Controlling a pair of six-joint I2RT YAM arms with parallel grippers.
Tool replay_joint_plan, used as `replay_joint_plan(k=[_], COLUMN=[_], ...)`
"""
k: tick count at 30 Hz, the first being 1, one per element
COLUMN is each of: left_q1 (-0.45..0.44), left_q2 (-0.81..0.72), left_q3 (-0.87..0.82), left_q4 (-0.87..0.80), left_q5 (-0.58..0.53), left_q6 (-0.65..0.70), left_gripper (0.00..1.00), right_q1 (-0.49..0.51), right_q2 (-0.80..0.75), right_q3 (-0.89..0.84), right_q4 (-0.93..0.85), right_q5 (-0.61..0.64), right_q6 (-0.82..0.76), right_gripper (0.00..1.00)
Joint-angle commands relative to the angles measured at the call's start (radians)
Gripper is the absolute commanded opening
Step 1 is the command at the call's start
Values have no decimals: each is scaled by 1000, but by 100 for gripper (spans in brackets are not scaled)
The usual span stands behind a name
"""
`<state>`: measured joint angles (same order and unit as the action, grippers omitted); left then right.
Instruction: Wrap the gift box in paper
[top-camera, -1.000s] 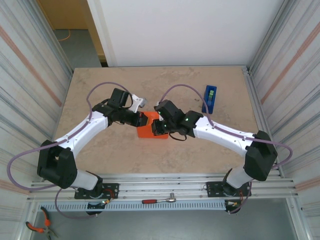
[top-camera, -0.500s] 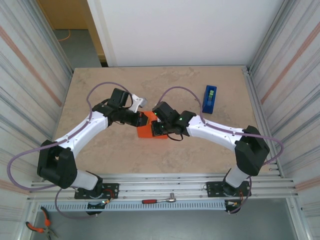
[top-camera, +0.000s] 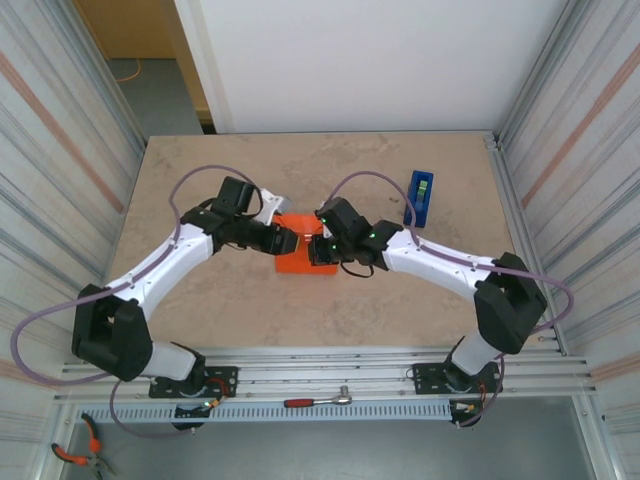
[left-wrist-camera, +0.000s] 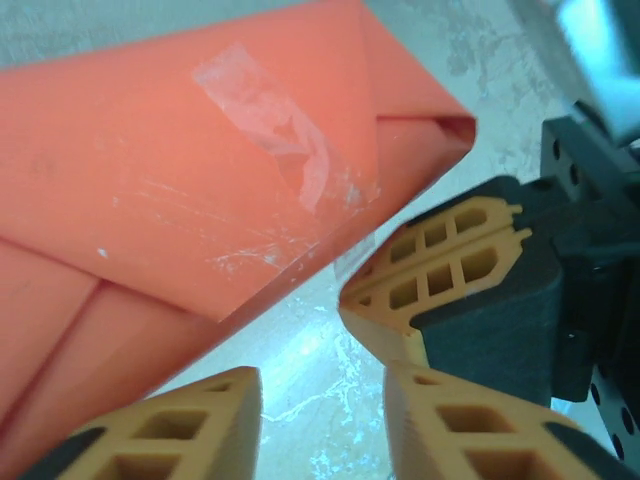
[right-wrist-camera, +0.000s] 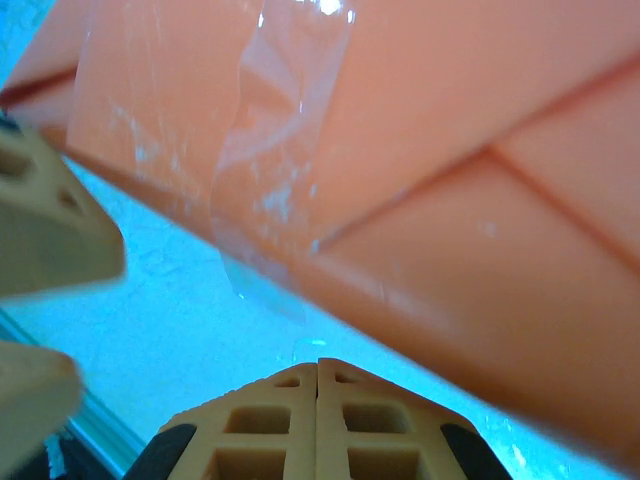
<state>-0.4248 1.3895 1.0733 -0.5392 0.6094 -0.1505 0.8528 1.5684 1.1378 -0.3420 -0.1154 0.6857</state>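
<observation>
Two grippers flank the paper (top-camera: 296, 262), folded and taped into an orange parcel lying at the centre of the table (top-camera: 200, 170). The left gripper (left-wrist-camera: 320, 395) stands parted just beside a parcel corner, grasping nothing. The right gripper (right-wrist-camera: 318, 380) is clenched, empty, alongside the parcel.

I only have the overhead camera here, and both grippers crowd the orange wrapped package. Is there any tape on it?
Observer: Yes. The left wrist view shows a crinkled clear tape strip stuck on the top flap of the bright orange paper.
Operator: Is the left gripper gripping the package?
Observer: No. The left gripper is open, with only the marbled beige table between its fingers.
Operator: And the right one?
Observer: The right gripper is shut on nothing, its fingertips apart from the paper's edge.
</observation>
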Motion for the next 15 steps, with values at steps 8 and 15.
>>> replay_joint_plan(k=[8, 15], left_q1=[57, 63], left_q2=[-248, -472], left_q3=[-83, -314], left_q4=[122, 128], left_q5=[-86, -229], left_q6=[-140, -178], left_gripper=[74, 99], right_q1=[6, 12], right_q2=[-240, -322], right_q3=[-170, -316], right_q4=[31, 48], right_q5=[18, 57], right_q6=[81, 82], right_gripper=[0, 50])
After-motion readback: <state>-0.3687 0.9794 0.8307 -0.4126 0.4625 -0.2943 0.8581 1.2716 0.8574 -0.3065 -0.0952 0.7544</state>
